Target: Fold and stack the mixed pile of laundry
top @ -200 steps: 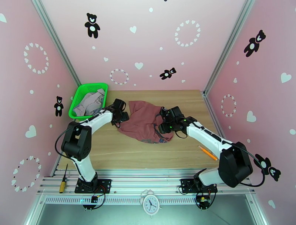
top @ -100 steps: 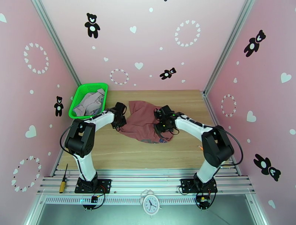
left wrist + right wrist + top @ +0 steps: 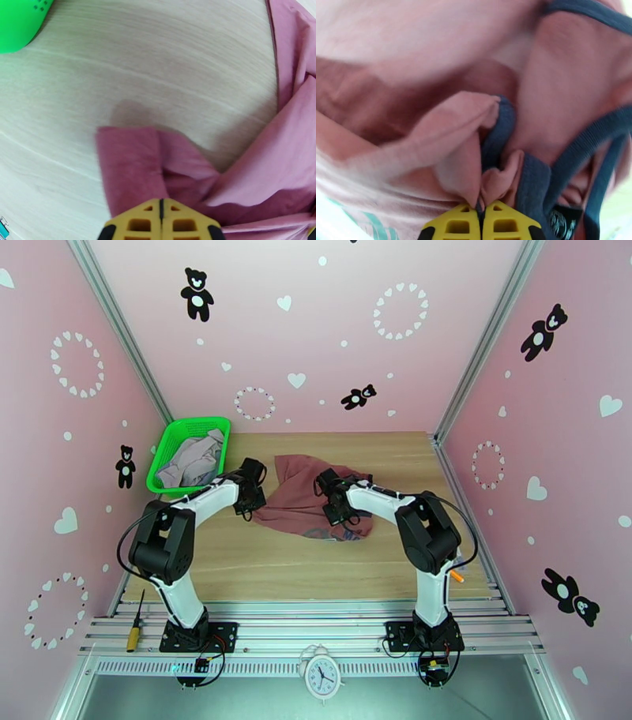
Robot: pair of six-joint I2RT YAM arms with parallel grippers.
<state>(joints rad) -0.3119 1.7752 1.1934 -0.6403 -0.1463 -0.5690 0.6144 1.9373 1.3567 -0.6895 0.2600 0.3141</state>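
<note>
Where the brick-red tank top [image 3: 304, 493] lies: crumpled on the far half of the worktop [image 3: 261, 564], mid-width.
Left gripper [image 3: 161, 203]: pressed together, pinching the top's left edge.
Right gripper [image 3: 480, 206]: pressed together, pinching red fabric beside dark trim [image 3: 501, 130].
Green basket [image 3: 168, 447]: far-left corner, holding grey garments [image 3: 189, 461].

You're looking at 2 arms, same build. Left arm [image 3: 207, 499], right arm [image 3: 381, 497]: white link shells, bulky black joint housings. Thin black cable [image 3: 123, 548] loops off each shoulder. Black base plates [image 3: 199, 635], sm. circuit board w/ red wires below each. Left gripper [image 3: 160, 203], right gripper [image 3: 481, 207]: yellow plastic fingers [image 3: 146, 211], square pockets, black outer edges.
</note>
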